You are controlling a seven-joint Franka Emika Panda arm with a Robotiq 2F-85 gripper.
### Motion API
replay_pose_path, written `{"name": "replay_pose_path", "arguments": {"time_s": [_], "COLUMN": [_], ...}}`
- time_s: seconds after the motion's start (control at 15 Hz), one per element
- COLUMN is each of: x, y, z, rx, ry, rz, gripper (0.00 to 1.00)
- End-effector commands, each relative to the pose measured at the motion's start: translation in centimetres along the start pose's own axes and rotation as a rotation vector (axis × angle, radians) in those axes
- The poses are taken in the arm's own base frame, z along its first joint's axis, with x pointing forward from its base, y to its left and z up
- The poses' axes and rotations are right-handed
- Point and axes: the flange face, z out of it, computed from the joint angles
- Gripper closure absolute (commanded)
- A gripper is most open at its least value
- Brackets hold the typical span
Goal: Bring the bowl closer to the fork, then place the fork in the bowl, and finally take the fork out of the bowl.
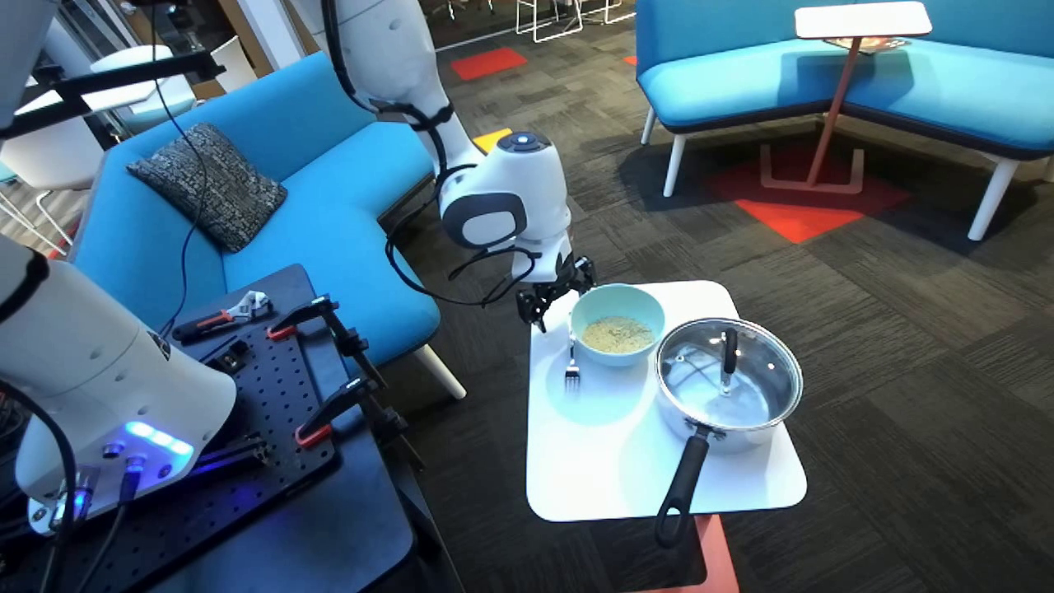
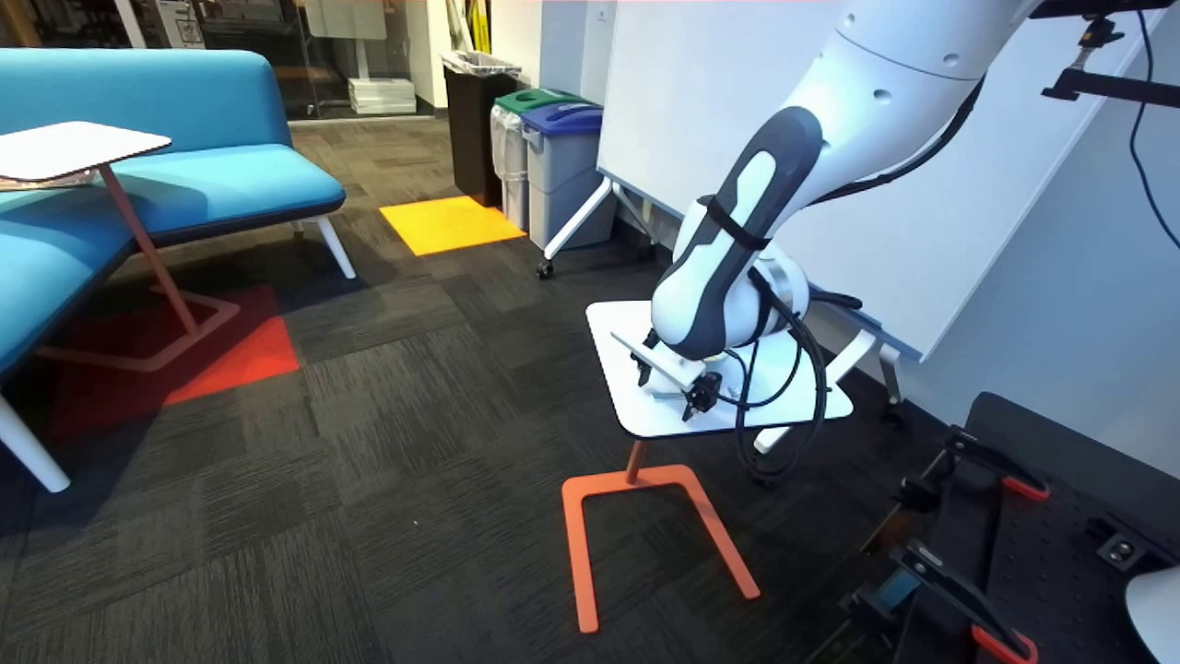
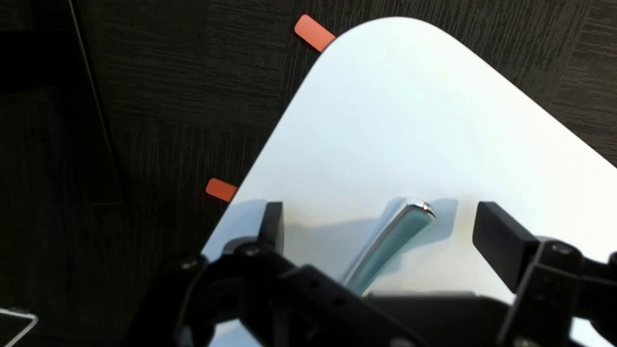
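Observation:
The pale bluish bowl [image 1: 617,325] stands on the small white table in an exterior view, with a speckled yellowish inside. The silver fork [image 1: 572,366] lies flat on the table beside the bowl's left edge, tines toward the camera. My gripper [image 1: 560,296] is open, low over the table edge at the fork's handle end, close to the bowl. In the wrist view the fork's handle [image 3: 393,246] lies between the open gripper [image 3: 376,226] fingers, touching neither; its tines are hidden. In an exterior view the gripper [image 2: 670,385] and arm hide the fork and most of the bowl.
A grey metal pan [image 1: 729,424] with a glass lid stands right of the bowl. Its black handle [image 1: 685,482] reaches past the edge of the white table [image 1: 593,478]. A blue sofa [image 1: 346,239] is behind the arm. Loose cables [image 2: 811,387] hang from the wrist.

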Motion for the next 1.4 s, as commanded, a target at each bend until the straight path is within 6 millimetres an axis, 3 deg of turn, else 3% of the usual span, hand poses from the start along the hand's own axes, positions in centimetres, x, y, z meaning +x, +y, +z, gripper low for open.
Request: {"name": "replay_pose_path", "arguments": {"time_s": [0.0,0.33,0.47,1.13,1.33], "x": [0.3,1.2,1.3,1.3,1.0], "y": [-0.6,-0.8,-1.0,-2.1,-2.1], "z": [0.3,0.5,0.5,-0.2,-0.8], "rx": [0.009,0.008,0.010,0.031,0.029], "ry": [0.028,0.038,0.039,0.037,0.030], "rz": [0.034,0.077,0.087,0.089,0.089], "gripper": [0.00,0.00,0.27,1.00,0.95]}}
